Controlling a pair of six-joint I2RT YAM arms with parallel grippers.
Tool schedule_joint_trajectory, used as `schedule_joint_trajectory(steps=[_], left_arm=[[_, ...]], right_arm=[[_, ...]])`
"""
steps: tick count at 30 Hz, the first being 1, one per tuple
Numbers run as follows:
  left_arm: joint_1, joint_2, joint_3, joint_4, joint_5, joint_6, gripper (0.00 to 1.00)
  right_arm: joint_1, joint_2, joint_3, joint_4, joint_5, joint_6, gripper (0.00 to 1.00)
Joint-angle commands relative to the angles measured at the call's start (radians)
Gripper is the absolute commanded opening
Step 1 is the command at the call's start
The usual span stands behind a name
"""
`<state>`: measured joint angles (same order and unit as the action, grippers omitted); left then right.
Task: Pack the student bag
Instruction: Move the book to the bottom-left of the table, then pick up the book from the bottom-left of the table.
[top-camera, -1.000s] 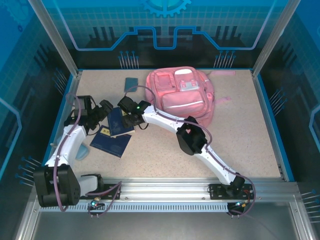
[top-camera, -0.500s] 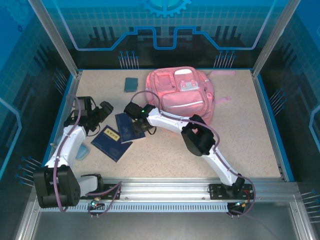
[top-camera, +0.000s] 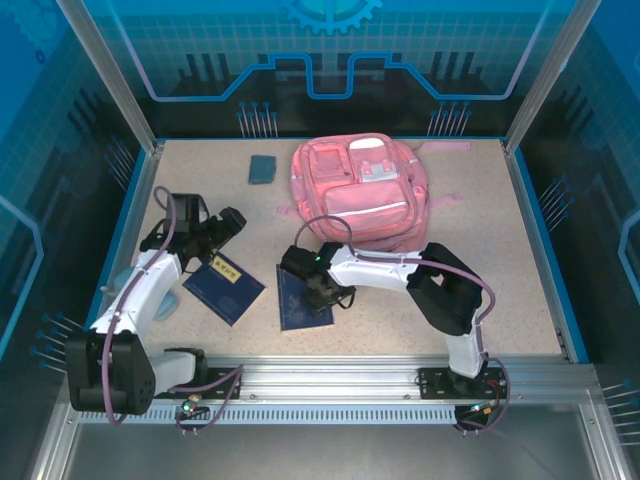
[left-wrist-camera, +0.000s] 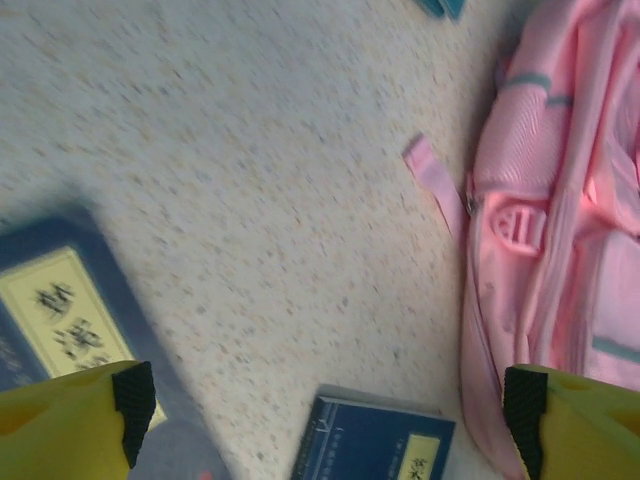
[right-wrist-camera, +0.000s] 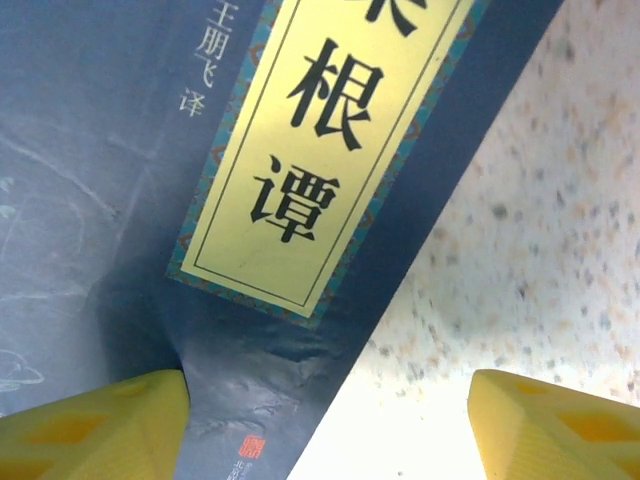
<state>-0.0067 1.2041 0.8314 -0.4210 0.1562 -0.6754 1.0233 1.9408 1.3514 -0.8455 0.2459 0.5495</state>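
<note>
The student bag (top-camera: 362, 192) hasn't budged, lying flat by the far edge of the desk (top-camera: 480, 290), right of middle. What's changed is my right hand (top-camera: 318, 292): it has swung in toward the near edge, and a blue book (top-camera: 300, 312) came with it. That hand is spread wide over the cover, nothing pinched. My left hand (top-camera: 225, 222) is released and empty near the left edge, with a second blue book (top-camera: 225, 287) just beside it. A small teal item (top-camera: 262, 168) sits toward the far-left corner.

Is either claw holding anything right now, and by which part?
Apparently nothing. The left gripper is open over the table. The right gripper stands open over an edge of the blue book, one finger above its cover, without clamping it.
</note>
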Motion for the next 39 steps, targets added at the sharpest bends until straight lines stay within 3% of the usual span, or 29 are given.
schedule_joint_trajectory(steps=[1,4,9,15,22,28,39], left_arm=[[-0.061,0.020,-0.036,0.004,0.123,0.002,0.88],[-0.128,0.029,-0.053,0.005,0.163,-0.024,0.83],[-0.209,0.030,-0.097,-0.002,0.174,-0.075,0.69],[-0.283,0.055,-0.147,0.010,0.189,-0.101,0.53],[-0.348,0.158,-0.149,0.013,0.207,-0.063,0.47],[-0.370,0.242,-0.145,0.040,0.189,-0.062,0.49],[-0.390,0.324,-0.119,0.059,0.205,-0.054,0.46]], right_arm=[[-0.015,-0.068,-0.003,-0.013,-0.050,0.020,0.75],[-0.042,-0.096,-0.002,0.059,-0.090,0.064,0.73],[-0.088,-0.063,-0.016,0.113,-0.103,0.186,0.50],[-0.107,-0.026,-0.013,0.095,-0.073,0.221,0.39],[-0.123,0.013,-0.027,0.076,-0.070,0.231,0.27],[-0.134,0.025,-0.064,0.136,-0.140,0.248,0.28],[-0.140,0.031,-0.081,0.148,-0.158,0.248,0.28]])
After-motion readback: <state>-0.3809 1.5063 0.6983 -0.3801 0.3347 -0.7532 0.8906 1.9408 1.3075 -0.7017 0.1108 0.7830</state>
